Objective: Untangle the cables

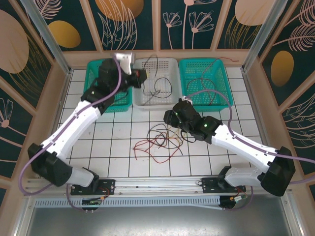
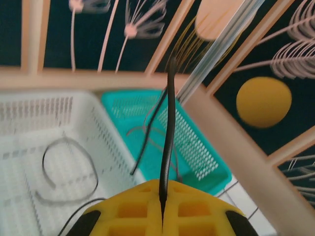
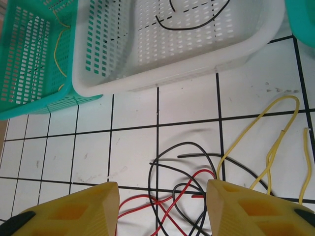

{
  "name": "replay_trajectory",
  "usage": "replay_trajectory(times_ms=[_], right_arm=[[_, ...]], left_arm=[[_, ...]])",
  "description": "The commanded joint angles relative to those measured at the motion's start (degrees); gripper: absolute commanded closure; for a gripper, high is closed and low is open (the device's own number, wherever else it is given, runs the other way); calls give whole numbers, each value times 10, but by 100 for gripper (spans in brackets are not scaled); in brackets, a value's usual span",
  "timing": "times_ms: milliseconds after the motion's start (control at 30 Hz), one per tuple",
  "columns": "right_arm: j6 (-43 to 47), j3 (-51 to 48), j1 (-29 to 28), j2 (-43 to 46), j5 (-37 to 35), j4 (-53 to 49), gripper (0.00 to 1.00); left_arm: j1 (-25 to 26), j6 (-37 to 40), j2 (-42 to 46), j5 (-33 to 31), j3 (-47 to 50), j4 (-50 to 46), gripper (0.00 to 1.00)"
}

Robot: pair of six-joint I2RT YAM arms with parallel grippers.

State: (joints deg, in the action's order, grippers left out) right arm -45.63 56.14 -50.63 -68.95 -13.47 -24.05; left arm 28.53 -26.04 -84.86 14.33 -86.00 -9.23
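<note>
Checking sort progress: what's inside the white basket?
Thin black cables curl on the white basket's floor. The left fingers, shut on a black cable, hang over it. The left arm covers the basket's left side in the top view, so anything there is hidden.

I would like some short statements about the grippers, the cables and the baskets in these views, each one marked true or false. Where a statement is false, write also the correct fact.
1. The left gripper is shut on a black cable. True.
2. The right gripper is clamped on a red cable. False: its jaws stand open above the tangle, holding nothing.
3. The tangle lies on the tiled table and has red, black and yellow cables in it. True.
4. The white basket has nothing in it. False: black cables lie inside.
5. The white basket stands between two teal baskets. True.
</note>
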Motion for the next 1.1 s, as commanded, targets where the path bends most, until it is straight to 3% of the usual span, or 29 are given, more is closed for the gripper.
replay_trajectory(times_ms=[0,133,167,200,233,267,400,633,833,1067], right_arm=[[-26,-20,-3,35,-28,-22,50],[-42,-39,-4,68,-37,-39,50],[-43,-42,-4,74,-37,-43,50],[-44,-46,-4,78,-35,-46,49],[-44,-49,-4,79,-33,-49,48],[-44,-52,-4,77,-29,-51,47],[-49,-58,-4,46,-28,-60,46],[-16,-51,8,-45,30,13,46],[5,-10,10,-148,58,14,47],[48,7,-54,-162,65,14,44]], left_arm=[[-18,17,-90,-4,-87,-27,100],[-44,-18,-188,21,-150,8,100],[-48,-25,-205,35,-155,17,94],[-51,-31,-224,36,-163,13,73],[-52,-35,-237,35,-168,6,58],[-52,-35,-243,43,-165,3,50],[-52,-65,-182,62,-49,72,38],[-51,-59,-2,69,137,77,37],[-52,-61,162,81,318,43,41],[-51,-95,290,84,472,-10,41]])
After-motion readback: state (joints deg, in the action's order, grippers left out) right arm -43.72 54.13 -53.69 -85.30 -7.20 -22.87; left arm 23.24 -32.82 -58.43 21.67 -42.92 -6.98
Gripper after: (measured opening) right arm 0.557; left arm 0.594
